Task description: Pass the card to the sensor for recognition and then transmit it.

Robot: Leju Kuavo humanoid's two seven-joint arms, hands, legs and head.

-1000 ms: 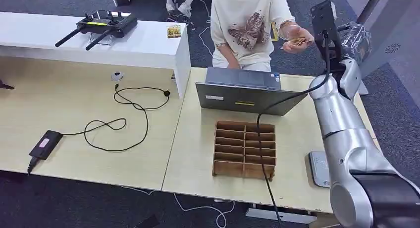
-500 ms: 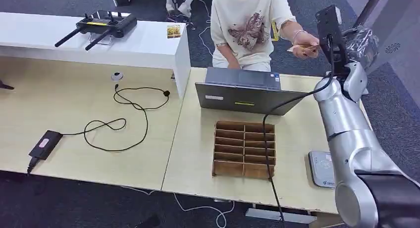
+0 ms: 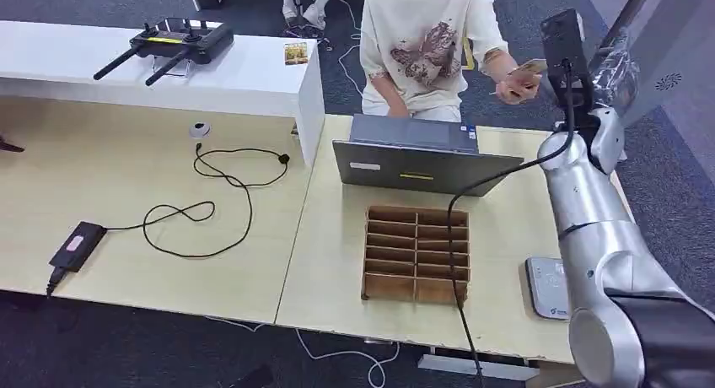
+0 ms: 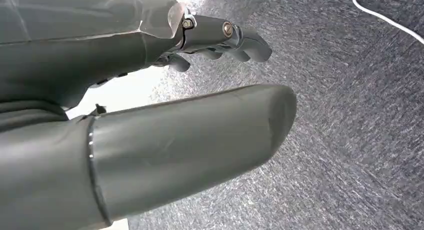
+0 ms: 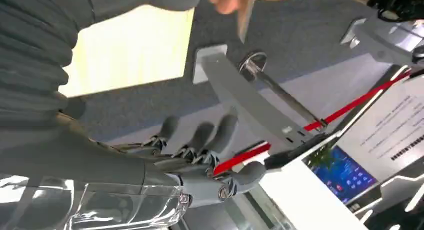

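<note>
A person in a cream T-shirt (image 3: 422, 42) sits behind the table and holds the yellowish card (image 3: 531, 67) in a raised hand. My right arm reaches up toward it. My right hand (image 3: 618, 71) is just right of the card, apart from it. In the right wrist view my right hand (image 5: 190, 160) has its fingers (image 5: 200, 135) spread and holds nothing, with the card (image 5: 245, 17) edge-on beyond them. The grey card sensor (image 3: 546, 287) lies on the table's front right. My left hand (image 4: 175, 140) hangs over grey carpet, holding nothing.
A grey laptop (image 3: 417, 156) and a wooden divider box (image 3: 416, 253) stand mid-table. A black cable (image 3: 472, 202) runs from my right wrist across the box. A power brick (image 3: 76, 246) with looped cord lies left. A controller (image 3: 173, 42) sits on the white bench.
My right arm has swung a little to the right. The person's hand has lifted the card slightly, keeping hold of it.
</note>
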